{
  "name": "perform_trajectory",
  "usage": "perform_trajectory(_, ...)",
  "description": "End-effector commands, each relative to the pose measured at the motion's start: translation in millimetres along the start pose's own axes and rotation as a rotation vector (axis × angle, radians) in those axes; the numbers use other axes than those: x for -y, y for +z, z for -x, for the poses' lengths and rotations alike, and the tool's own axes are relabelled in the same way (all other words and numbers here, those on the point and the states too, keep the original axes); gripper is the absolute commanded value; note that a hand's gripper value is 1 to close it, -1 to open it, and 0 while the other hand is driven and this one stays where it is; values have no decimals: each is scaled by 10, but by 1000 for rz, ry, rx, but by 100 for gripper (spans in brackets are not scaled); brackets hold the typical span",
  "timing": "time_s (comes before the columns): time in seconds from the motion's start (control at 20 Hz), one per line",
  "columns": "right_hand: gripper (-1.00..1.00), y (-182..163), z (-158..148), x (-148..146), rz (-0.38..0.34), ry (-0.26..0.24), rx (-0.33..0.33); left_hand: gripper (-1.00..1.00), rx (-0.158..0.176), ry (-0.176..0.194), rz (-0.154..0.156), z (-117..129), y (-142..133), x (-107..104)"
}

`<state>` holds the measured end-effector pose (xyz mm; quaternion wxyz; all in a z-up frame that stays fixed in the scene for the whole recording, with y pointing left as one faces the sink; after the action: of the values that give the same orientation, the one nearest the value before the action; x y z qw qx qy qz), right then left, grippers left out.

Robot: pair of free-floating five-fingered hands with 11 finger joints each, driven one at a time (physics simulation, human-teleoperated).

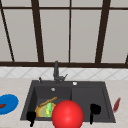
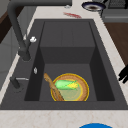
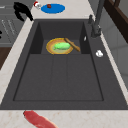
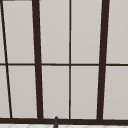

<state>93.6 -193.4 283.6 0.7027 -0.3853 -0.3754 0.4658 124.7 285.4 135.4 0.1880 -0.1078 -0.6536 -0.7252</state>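
Left hand (image 1: pixel 31 116), fingers hanging relaxed, hovering at sink's (image 1: pixel 107 100) front left corner, nearest yellow bowl (image 1: pixel 41 111) holding green corn cob (image 1: pixel 49 109) and leaning wooden spoon (image 1: pixel 47 101). Right hand (image 1: pixel 94 110) idle, seemingly loose, over sink's front right. Red ball (image 1: pixel 67 114) between, holding nothing.
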Motion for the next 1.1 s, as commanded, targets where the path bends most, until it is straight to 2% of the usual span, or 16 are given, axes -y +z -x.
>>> perform_trajectory(0.0,-100,-30,-59,3,26,53,80,0,0,0,0,0,0,0)
perform_trajectory(0.25,-100,-6,-18,19,-7,92,169,0,-2,-3,-2,2,-1,1)
perform_trajectory(0.6,-100,10,-18,34,-7,102,306,0,-3,-5,-4,3,-2,2)
perform_trajectory(0.7,-100,42,-79,64,18,100,305,0,-3,-6,-4,3,-2,2)
perform_trajectory(0.75,-100,17,-28,40,-3,29,256,0,-3,-6,-4,4,-2,2)
perform_trajectory(0.85,-100,-32,-119,58,-5,39,272,0,-3,-6,-5,4,-2,2)
perform_trajectory(1.0,-100,-33,-143,139,49,75,296,0,-4,-7,-5,4,-2,2)
perform_trajectory(1.05,-100,-67,-134,164,68,54,303,0,-4,-7,-5,4,-2,2)
